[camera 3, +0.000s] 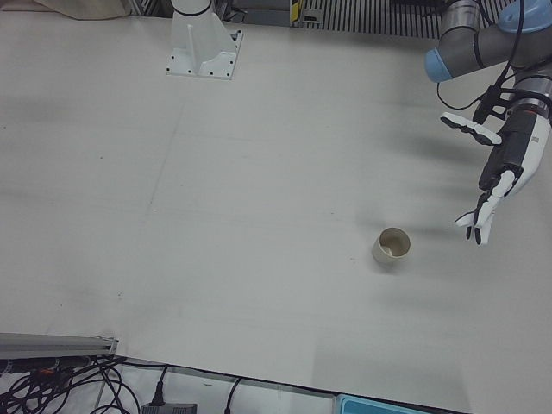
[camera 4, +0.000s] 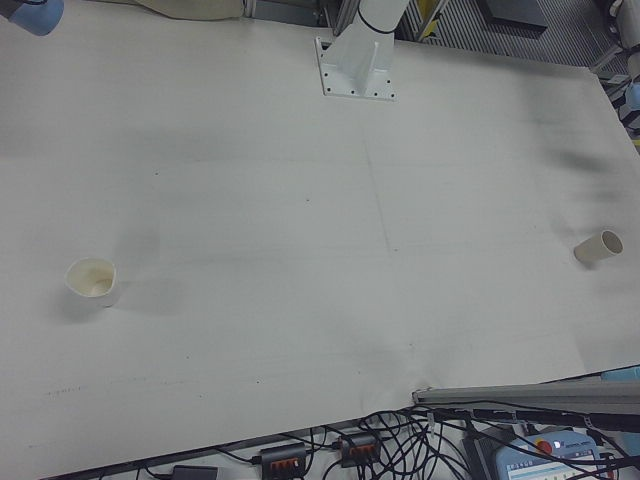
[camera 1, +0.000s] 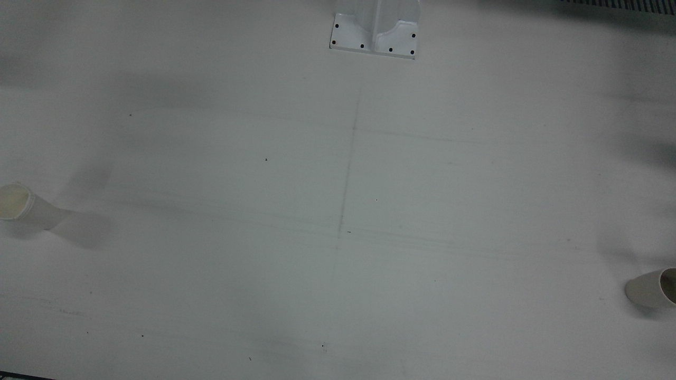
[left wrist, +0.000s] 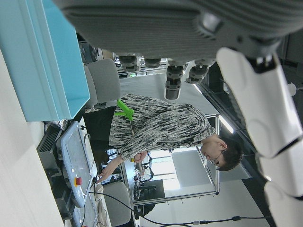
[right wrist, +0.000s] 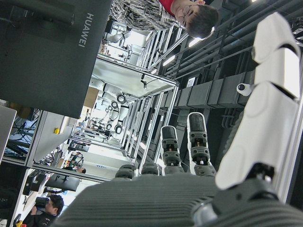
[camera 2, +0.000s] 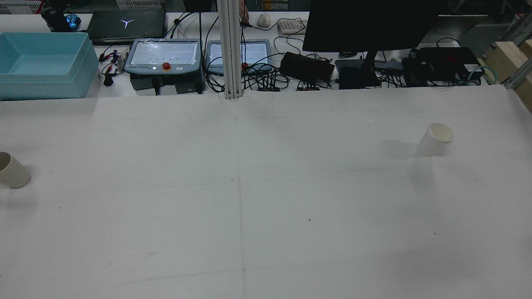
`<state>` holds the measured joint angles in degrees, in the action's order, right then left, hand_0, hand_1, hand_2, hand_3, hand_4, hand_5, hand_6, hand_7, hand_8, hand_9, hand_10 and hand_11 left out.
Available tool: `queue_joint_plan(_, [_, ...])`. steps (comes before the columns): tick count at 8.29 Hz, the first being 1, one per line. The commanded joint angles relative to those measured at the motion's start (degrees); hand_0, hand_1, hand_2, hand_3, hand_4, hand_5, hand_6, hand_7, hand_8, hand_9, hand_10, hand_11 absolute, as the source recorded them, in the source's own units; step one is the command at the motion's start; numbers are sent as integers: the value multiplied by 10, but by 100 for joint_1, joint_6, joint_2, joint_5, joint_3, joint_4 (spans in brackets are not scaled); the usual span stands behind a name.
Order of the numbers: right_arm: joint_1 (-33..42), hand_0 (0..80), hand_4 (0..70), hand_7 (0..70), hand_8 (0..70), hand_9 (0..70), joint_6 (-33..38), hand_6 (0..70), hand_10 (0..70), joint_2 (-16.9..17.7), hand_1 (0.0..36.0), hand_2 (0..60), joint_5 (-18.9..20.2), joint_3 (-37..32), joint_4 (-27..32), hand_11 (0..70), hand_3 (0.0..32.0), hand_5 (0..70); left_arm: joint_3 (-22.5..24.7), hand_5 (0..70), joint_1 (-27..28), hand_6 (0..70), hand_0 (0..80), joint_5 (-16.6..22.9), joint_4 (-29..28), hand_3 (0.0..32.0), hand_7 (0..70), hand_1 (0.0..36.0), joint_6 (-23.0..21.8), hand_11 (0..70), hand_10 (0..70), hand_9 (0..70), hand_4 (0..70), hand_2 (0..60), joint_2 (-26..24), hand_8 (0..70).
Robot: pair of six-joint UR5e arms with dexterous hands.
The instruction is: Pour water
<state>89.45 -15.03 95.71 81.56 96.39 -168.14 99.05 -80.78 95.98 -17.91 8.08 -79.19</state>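
Now your two cups stand well apart in the rear view: tan cup (camera 2: 12, 170) at the left edge, white cup (camera 2: 434, 139) at right. Both hands, left (camera 3: 498, 172) and right (right wrist: 208, 156), are spread, holding nothing.

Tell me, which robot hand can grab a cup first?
Probably the left. The left hand hangs open near the beige paper cup on its side of the white table. The right hand shows only in its own camera, so its distance from the other white paper cup is unclear.

A white table (camera 2: 266, 232) carries two well-separated, seemingly paper cups (camera 2: 434, 139) (camera 2: 12, 170).
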Motion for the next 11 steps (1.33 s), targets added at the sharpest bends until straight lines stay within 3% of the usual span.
queue_joint_plan(1, [20, 491, 170, 213, 18, 28, 0, 143, 14, 0, 166, 157, 0, 3, -9, 34, 0, 271, 1, 27, 1, 87, 463, 8, -2, 0, 200, 113, 0, 53, 28, 32, 141, 89, 0, 7])
queue_joint_plan(7, [99, 490, 175, 216, 18, 29, -9, 143, 11, 0, 164, 157, 0, 3, 0, 31, 0, 279, -25, 26, -8, 86, 462, 0, -19, 0, 197, 111, 0, 55, 30, 31, 139, 89, 0, 7])
queue_joint_plan(8, [73, 489, 156, 212, 18, 28, -35, 140, 18, 78, 163, 152, 9, 20, 0, 42, 0, 277, -165, 20, 9, 86, 461, -9, -246, 0, 197, 110, 0, 54, 29, 31, 139, 90, 174, 7])
queue_joint_plan(10, [64, 490, 133, 217, 16, 31, 0, 134, 24, 201, 172, 174, 35, 64, -17, 52, 0, 293, -1136, 0, 79, 75, 459, -61, -1192, 0, 178, 104, 79, 46, 23, 26, 116, 73, 282, 5])
queue_joint_plan(11, [-49, 491, 155, 239, 19, 42, -17, 147, 28, 220, 173, 182, 53, 65, -261, 56, 0, 313, -1777, 0, 158, 72, 461, -97, -1815, 0, 170, 104, 323, 46, 23, 26, 119, 66, 264, 4])
